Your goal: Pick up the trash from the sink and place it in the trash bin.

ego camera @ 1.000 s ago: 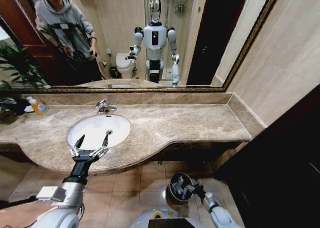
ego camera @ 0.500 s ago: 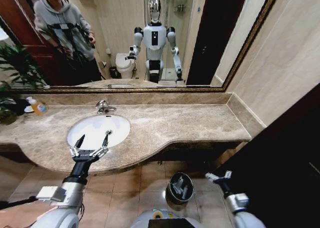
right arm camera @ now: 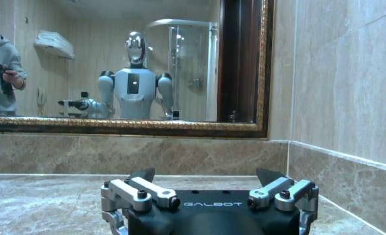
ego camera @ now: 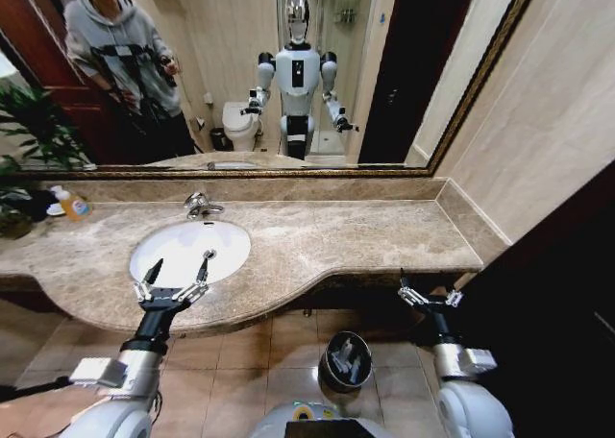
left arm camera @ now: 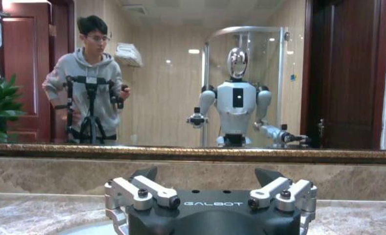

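The white oval sink [ego camera: 183, 241] sits in the brown marble counter, its basin showing bare white. My left gripper [ego camera: 180, 268] hovers open over the sink's front rim with nothing between its fingers; in the left wrist view the left gripper [left arm camera: 206, 175] faces the mirror. On the floor below the counter stands the dark round trash bin [ego camera: 332, 373], with small white trash [ego camera: 348, 361] lying inside it. My right gripper [ego camera: 429, 292] is open and empty, raised to counter height at the counter's right front corner, up and right of the bin. In the right wrist view the right gripper [right arm camera: 206, 175] points at the backsplash.
A chrome faucet [ego camera: 202, 206] stands behind the sink. A clear bottle of orange liquid [ego camera: 74, 206] and a plant [ego camera: 29, 131] sit at the far left. A large mirror [ego camera: 288, 73] backs the counter, a tiled wall [ego camera: 538, 140] closes the right side, and a dark panel [ego camera: 548, 332] stands beside the bin.
My right arm has lifted out of the trash bin and swung up and right to counter height, gripper open. The left arm has not moved.
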